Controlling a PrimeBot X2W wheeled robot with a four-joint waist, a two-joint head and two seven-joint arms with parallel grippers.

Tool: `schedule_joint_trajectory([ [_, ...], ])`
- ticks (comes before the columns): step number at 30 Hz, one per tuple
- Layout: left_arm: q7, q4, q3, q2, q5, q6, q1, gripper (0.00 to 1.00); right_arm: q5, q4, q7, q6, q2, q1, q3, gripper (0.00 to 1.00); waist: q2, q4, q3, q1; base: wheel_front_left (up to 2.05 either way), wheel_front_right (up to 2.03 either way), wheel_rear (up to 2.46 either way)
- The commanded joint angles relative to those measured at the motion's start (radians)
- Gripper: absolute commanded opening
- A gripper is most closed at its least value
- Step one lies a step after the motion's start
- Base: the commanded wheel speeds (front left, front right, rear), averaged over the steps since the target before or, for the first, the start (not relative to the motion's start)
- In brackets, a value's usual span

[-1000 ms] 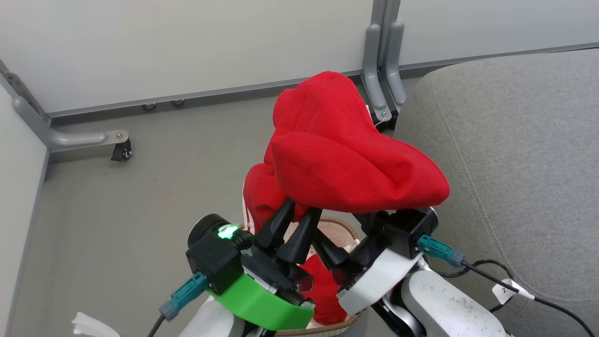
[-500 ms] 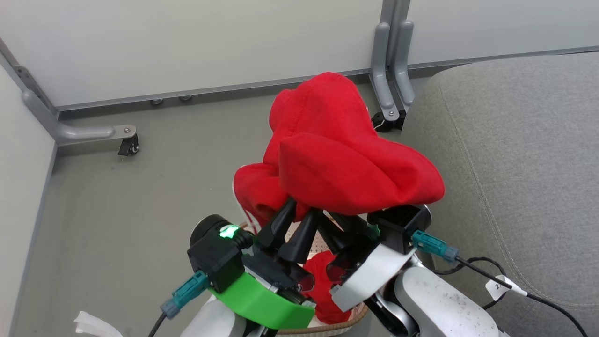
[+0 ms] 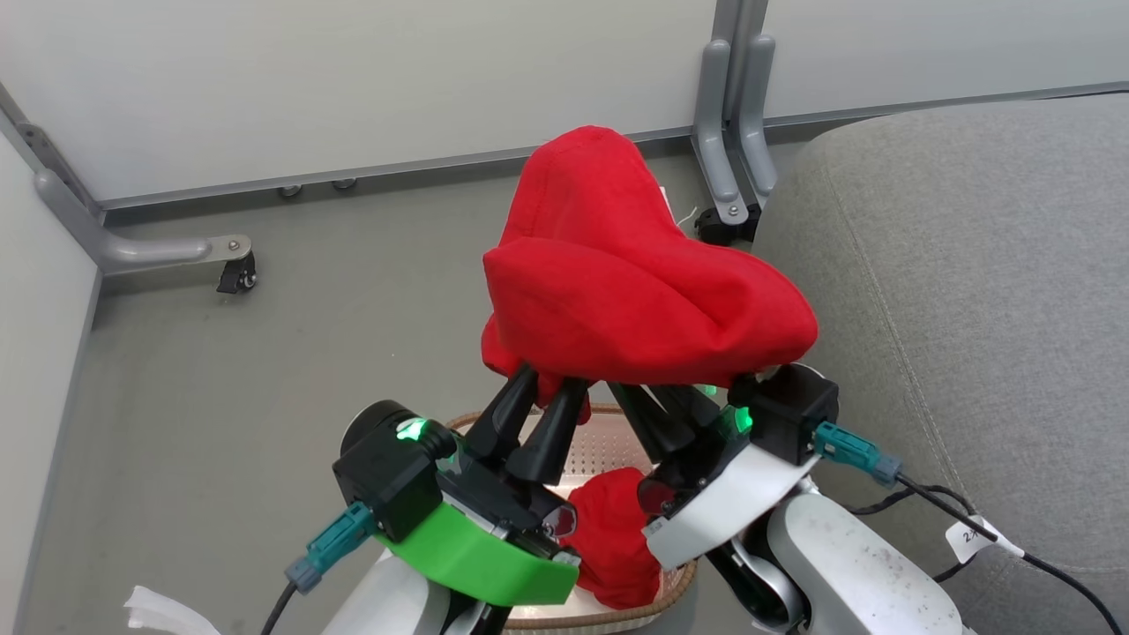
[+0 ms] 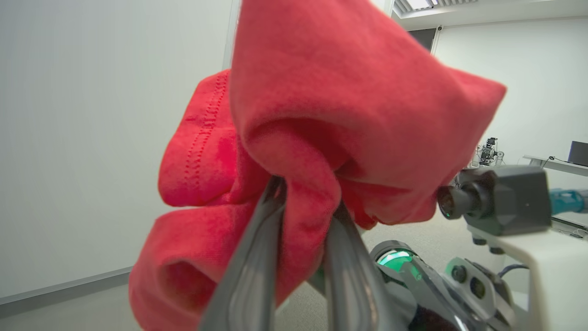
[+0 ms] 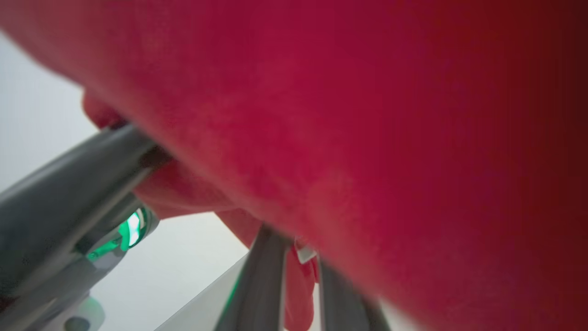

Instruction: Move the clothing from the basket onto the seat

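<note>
A bunched red garment of the clothing hangs in the air above the basket, left of the grey seat. My left gripper is shut on the garment's lower left fold; the left wrist view shows red cloth pinched in the left gripper. My right gripper grips the underside beside it. In the right wrist view the right gripper has a fold of red cloth between its fingers. A second red garment lies in the cream basket, partly behind my wrists.
Pale partition walls close off the far side and the left. A castor foot and grey metal posts stand on the grey floor. A black cable with a white tag lies on the seat's near edge. A white scrap lies at lower left.
My right gripper has shut on the garment's underside. The garment's hanging striped part has gone out of the head camera's sight. The head camera has shifted a little.
</note>
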Motion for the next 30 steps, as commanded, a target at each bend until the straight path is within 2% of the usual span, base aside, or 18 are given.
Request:
schedule_joint_trajectory([
  [1, -0.001, 0.005, 0.007, -0.002, -0.002, -0.003, 0.009, 0.00, 0.008, -0.007, -0.001, -0.001, -0.003, 0.014, -0.012, 0.00, 0.0000, -0.002, 0.000, 0.0000, 0.00, 0.00, 0.00],
  [16, 0.000, 0.054, 0.010, 0.001, -0.012, -0.002, 0.019, 0.00, 0.030, -0.060, -0.002, -0.001, 0.024, 0.059, -0.115, 0.00, 0.0000, -0.013, -0.002, 0.0000, 0.00, 0.00, 0.00],
  [17, 0.000, 0.061, 0.005, 0.005, -0.009, -0.002, 0.017, 0.27, 0.032, -0.062, -0.002, -0.001, 0.024, 0.059, -0.116, 0.00, 0.0000, -0.013, -0.002, 0.0000, 0.00, 0.00, 0.00],
  [18, 0.000, 0.067, 0.001, 0.008, -0.004, -0.002, 0.016, 0.44, 0.035, -0.063, -0.002, -0.001, 0.025, 0.059, -0.116, 0.00, 0.0000, -0.013, -0.002, 0.0000, 0.00, 0.00, 0.00],
  [20, 0.000, 0.074, -0.005, 0.009, 0.002, -0.002, 0.013, 0.95, 0.039, -0.065, -0.002, -0.001, 0.026, 0.062, -0.115, 0.00, 0.0000, -0.013, -0.002, 0.0000, 0.00, 0.00, 0.00],
  [21, 0.000, 0.079, -0.010, 0.010, 0.002, -0.002, 0.013, 1.00, 0.043, -0.065, -0.002, -0.001, 0.025, 0.065, -0.113, 0.00, 0.0000, -0.014, -0.002, 0.0000, 0.00, 0.00, 0.00],
  [30, 0.000, 0.087, -0.007, 0.010, 0.013, -0.003, 0.009, 1.00, 0.086, -0.083, -0.002, -0.001, 0.029, 0.078, -0.132, 0.00, 0.0000, -0.015, 0.000, 0.0000, 0.00, 0.00, 0.00],
])
